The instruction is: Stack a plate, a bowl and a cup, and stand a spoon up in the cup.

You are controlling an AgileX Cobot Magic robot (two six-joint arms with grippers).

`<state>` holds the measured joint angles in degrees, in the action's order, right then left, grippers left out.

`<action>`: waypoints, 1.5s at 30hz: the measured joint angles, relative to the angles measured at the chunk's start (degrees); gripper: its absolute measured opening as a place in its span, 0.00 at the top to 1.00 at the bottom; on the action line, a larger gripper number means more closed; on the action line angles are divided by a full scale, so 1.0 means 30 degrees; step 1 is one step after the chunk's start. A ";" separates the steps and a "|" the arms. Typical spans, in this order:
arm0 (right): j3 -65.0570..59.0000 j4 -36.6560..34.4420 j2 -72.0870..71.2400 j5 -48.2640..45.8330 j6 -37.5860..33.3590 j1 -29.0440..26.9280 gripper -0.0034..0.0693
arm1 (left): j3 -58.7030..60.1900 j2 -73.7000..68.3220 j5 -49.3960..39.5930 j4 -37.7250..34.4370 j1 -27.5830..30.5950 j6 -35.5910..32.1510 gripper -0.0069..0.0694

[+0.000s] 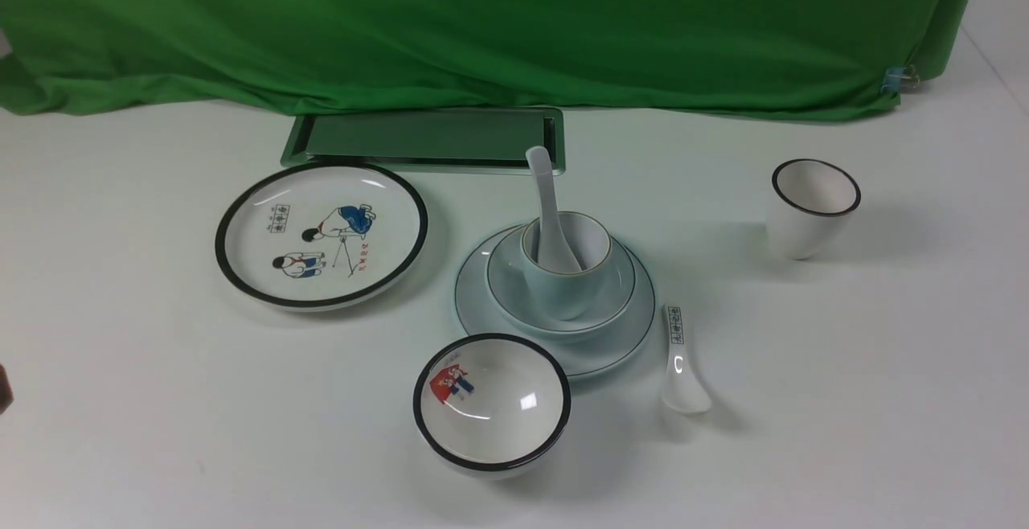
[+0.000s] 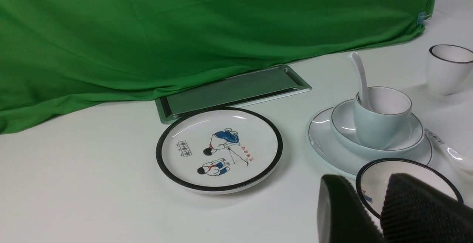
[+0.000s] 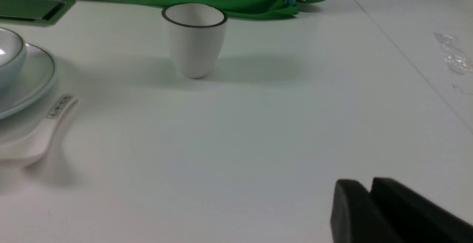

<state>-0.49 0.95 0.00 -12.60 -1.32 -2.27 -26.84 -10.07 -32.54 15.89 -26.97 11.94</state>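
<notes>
The front view showed no arm, but did show the stack on the table [image 1: 844, 400]: the plate [image 1: 627, 336] carried the bowl [image 1: 619, 288], the bowl carried the cup [image 1: 563, 292], and the spoon [image 1: 549, 211] stood in the cup, handle leaning back. The left wrist view alone showed the left end effector [image 2: 373, 217], its fingers slightly apart and empty, away from a black-rimmed bowl [image 2: 377, 176]. The right wrist view alone showed the right end effector [image 3: 369, 213], fingers nearly together, holding nothing, well apart from a white cup [image 3: 194, 43].
</notes>
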 joint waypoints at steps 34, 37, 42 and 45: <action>0.0000 0.0016 -0.0006 -0.0015 0.0000 0.0000 0.71 | 0.9062 0.3312 0.6395 -0.6681 0.9059 -0.4718 0.95; 0.0000 0.0016 -0.0006 -0.0015 0.0000 0.0000 0.70 | 0.9062 0.3312 0.6387 -0.6681 0.9524 -0.4735 0.95; 0.0000 0.0016 -0.0006 -0.0015 0.0000 0.0000 0.68 | 0.9062 0.3312 0.6387 -0.6686 1.0125 -0.4740 0.95; 0.0000 0.0016 -0.0006 -0.0015 0.0000 0.0000 0.67 | 0.9062 0.3312 0.6387 -0.6686 1.0142 -0.4757 0.95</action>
<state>-0.49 0.99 -0.02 -12.65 -1.32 -2.27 0.34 -0.13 -13.38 -4.17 3.46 -2.33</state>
